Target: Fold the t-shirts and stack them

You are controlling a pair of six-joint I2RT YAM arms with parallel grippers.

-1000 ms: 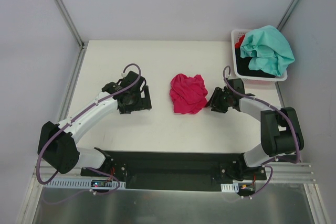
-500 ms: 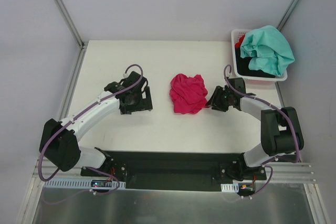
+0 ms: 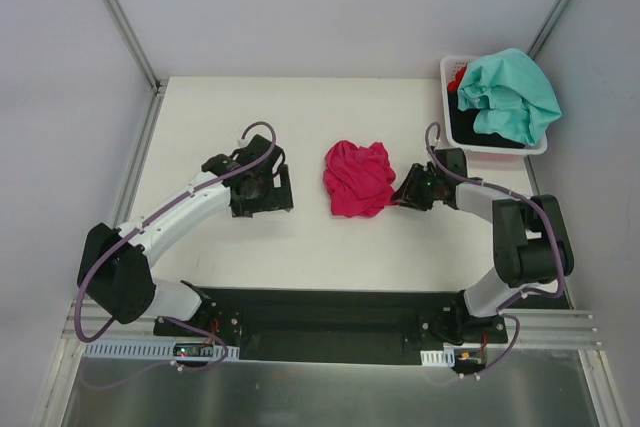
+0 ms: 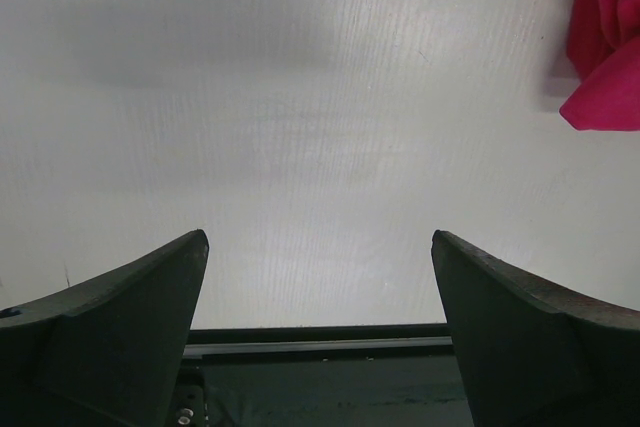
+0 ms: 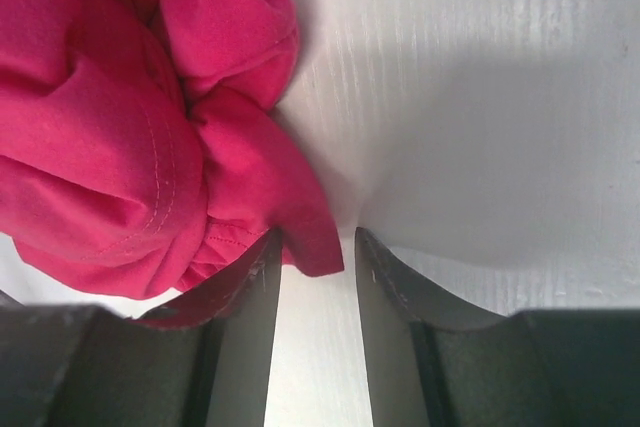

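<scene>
A crumpled magenta-pink t-shirt (image 3: 358, 179) lies in a heap at the middle of the white table (image 3: 320, 117). My right gripper (image 3: 403, 194) is low at the heap's right edge. In the right wrist view a corner of the pink cloth (image 5: 110, 137) pokes between the tips of the right gripper (image 5: 315, 237); the jaws are narrow but a gap still shows beside the cloth. My left gripper (image 3: 265, 202) hovers left of the heap, wide open and holding nothing (image 4: 320, 237). The pink shirt's edge (image 4: 605, 47) shows at the upper right of the left wrist view.
A white plastic basket (image 3: 448, 77) sits at the far right corner. A teal-mint t-shirt (image 3: 510, 95) is draped over it, with black cloth (image 3: 470, 127) and a bit of red cloth (image 3: 458, 77) inside. A black mounting rail (image 3: 320, 312) runs along the near edge.
The right gripper has edged left onto the pink shirt's edge and its jaws have narrowed. The left arm has drifted slightly right, still open.
</scene>
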